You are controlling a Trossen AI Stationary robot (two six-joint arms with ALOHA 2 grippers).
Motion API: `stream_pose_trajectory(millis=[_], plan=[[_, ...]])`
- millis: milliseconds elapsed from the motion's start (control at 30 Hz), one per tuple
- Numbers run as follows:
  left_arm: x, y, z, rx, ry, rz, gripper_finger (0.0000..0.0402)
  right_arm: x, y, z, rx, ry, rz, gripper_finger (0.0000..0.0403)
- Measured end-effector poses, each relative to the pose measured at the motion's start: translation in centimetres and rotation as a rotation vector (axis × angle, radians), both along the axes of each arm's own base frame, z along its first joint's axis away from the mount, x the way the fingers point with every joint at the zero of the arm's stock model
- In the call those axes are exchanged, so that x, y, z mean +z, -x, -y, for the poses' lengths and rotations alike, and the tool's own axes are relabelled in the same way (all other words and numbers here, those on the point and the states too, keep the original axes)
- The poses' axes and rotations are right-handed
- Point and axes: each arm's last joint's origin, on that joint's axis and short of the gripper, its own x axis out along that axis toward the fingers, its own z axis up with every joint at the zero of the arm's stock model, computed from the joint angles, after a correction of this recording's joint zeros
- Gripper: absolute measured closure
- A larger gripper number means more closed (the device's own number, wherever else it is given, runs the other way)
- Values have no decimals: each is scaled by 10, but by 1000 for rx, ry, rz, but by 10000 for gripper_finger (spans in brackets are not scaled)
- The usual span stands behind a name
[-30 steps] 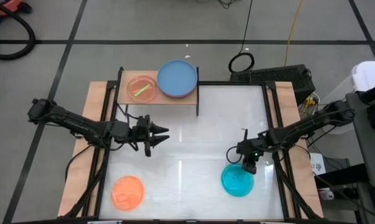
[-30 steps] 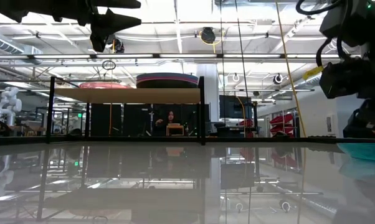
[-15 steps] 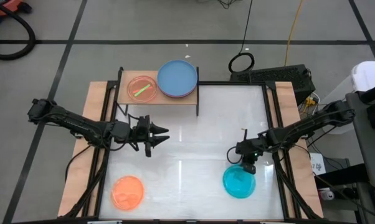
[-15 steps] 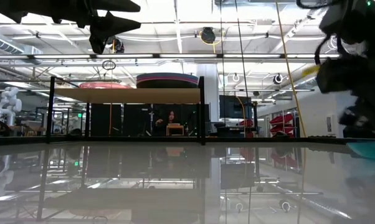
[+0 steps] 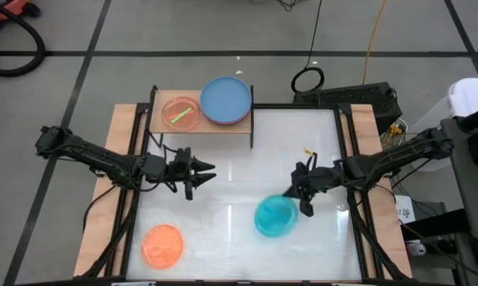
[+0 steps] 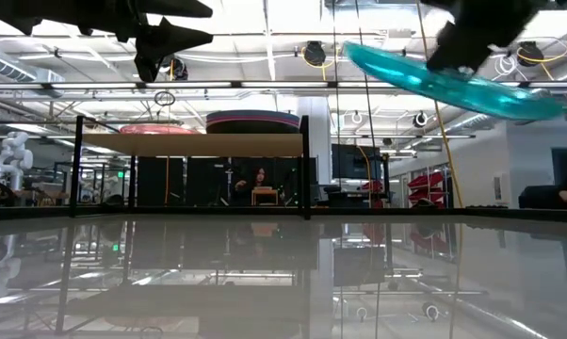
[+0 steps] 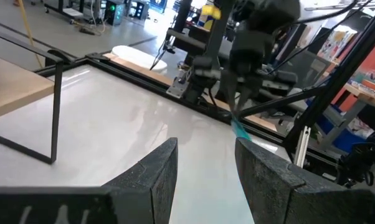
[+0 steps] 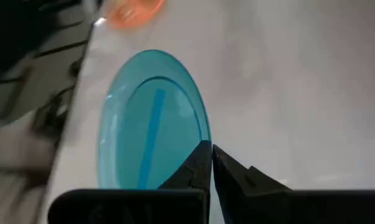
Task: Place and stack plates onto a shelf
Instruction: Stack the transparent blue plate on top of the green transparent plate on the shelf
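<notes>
Right tool [image 5: 302, 196] pinched tight on rim of cyan plate [image 5: 275, 216], plate lifted clear of bench [image 5: 239, 151], tilted, over right-centre area. Left tool [image 5: 203, 172] hangs over left-centre of bench, fingers apart, nothing between them. Shelf [image 5: 223, 129] at far edge of bench: blue plate [image 5: 226, 99] tops stack at right end, pink plate [image 5: 181, 113] beside it, green streak across pink plate. Orange plate [image 5: 163, 245] flat on bench, near-left corner.
</notes>
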Motion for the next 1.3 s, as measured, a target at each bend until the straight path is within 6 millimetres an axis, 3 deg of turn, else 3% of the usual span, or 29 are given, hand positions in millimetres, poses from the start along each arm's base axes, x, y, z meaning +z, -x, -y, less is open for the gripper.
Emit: stream_pose_trajectory(millis=[167, 433, 733, 933, 1167, 1300], plan=[[1, 0, 0, 18, 45, 13, 236, 19, -5, 5, -112, 187, 95, 403], [-11, -13, 1, 71, 78, 4, 236, 27, -13, 17, -263, 376, 196, 403], [-30, -34, 0, 99, 44, -4, 235, 27, -22, 26, -281, 421, 221, 403], [-26, -45, 3, 100, 60, 1, 235, 27, -25, 30, -298, 427, 222, 403], [-22, -72, 10, 101, 50, -25, 235, 26, -26, 36, -359, 457, 218, 403], [-23, -85, 10, 203, 5, -116, 236, 27, -26, 38, -391, 482, 217, 403]])
